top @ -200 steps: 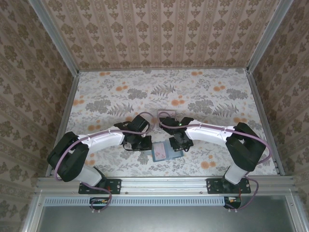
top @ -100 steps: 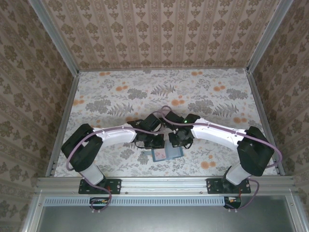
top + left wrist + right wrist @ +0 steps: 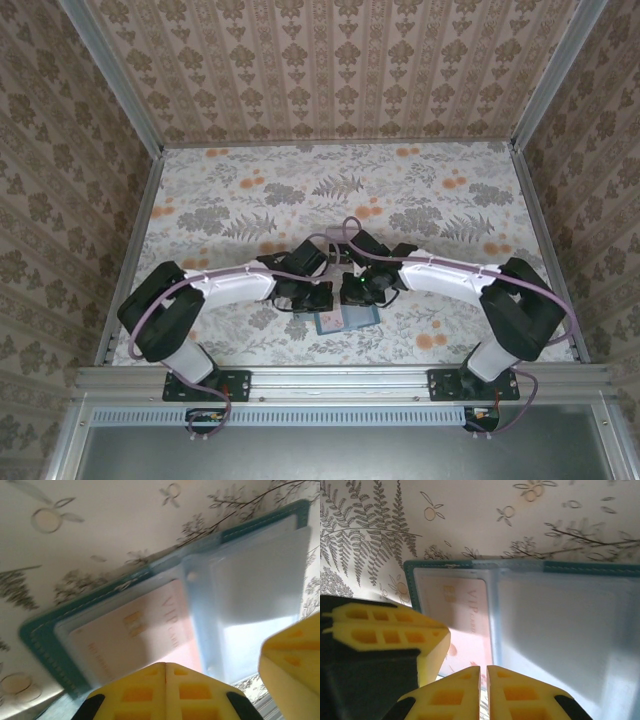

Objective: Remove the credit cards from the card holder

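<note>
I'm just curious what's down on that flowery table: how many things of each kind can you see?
Teal folding card holder: 1
Pale pink rectangular card visible inside it: 1
Yellow-fingered robot hands: 2, left hand and right hand
Box-like object behind the hands: 1
Total: 5

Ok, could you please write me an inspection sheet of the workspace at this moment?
Surface: floral cloth, flat.
Job's things: teal card holder lies open near the front edge; one pink card sits in its clear sleeve.
Clutter: a box-like object behind the tools.
Tools: left tool shut by the card's edge; right tool shut over the holder; whether either pinches anything is unclear.
Cables: purple cables run along both arms.
Surroundings: patterned walls, metal rail in front.
</note>
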`<move>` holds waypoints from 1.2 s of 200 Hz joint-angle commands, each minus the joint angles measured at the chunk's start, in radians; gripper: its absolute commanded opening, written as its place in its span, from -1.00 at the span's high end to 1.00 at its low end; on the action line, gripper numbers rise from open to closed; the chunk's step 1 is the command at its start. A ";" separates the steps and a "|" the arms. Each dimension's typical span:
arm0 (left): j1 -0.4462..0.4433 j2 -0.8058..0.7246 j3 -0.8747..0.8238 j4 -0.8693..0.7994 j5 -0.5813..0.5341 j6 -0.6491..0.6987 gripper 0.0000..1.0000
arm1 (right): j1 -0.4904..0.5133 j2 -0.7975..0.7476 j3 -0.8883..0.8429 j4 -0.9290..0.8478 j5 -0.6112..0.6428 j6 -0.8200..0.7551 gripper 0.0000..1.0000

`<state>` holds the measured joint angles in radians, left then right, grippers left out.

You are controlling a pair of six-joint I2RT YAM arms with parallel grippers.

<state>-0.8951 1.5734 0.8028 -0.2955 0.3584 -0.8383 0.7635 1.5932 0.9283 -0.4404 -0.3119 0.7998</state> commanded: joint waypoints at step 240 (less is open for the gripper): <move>0.039 -0.025 -0.079 -0.033 -0.021 0.010 0.88 | -0.008 0.096 0.058 0.022 -0.038 -0.018 0.48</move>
<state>-0.8677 1.5509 0.7399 -0.2832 0.3630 -0.8448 0.7616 1.7325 0.9760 -0.4072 -0.3443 0.7704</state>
